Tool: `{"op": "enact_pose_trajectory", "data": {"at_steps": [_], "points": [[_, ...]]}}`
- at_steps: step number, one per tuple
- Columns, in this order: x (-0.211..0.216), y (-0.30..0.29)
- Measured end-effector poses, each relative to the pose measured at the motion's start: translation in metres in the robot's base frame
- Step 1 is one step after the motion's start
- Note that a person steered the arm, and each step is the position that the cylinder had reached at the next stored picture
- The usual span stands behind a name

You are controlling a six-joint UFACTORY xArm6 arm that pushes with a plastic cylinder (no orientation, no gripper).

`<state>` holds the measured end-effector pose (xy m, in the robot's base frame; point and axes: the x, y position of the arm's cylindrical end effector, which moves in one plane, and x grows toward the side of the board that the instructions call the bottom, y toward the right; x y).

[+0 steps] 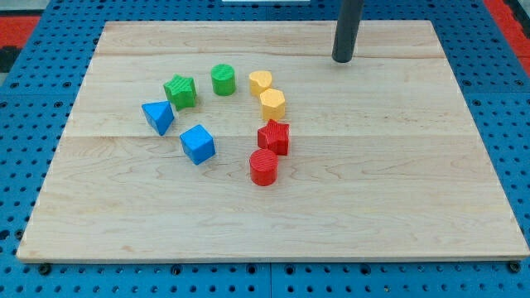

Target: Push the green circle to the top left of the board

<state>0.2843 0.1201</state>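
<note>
The green circle stands on the wooden board, above the middle and left of centre. My tip rests on the board near the view's top, well to the right of the green circle, with the yellow blocks between them. It touches no block.
A green star sits just left of the circle. A blue triangle and a blue cube lie lower left. A yellow heart, a yellow hexagon, a red star and a red cylinder run down the centre.
</note>
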Motion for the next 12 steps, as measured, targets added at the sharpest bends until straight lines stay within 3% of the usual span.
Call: {"op": "enact_pose_trajectory", "data": {"at_steps": [3,4,5,6,7,8,9,11,12], "points": [[0.000,0.000],[0.016,-0.046],[0.058,-0.060],[0.059,-0.009],[0.058,-0.018],[0.024,-0.065],[0.028,-0.097],[0.079,-0.151],[0.074,-0.173]]}}
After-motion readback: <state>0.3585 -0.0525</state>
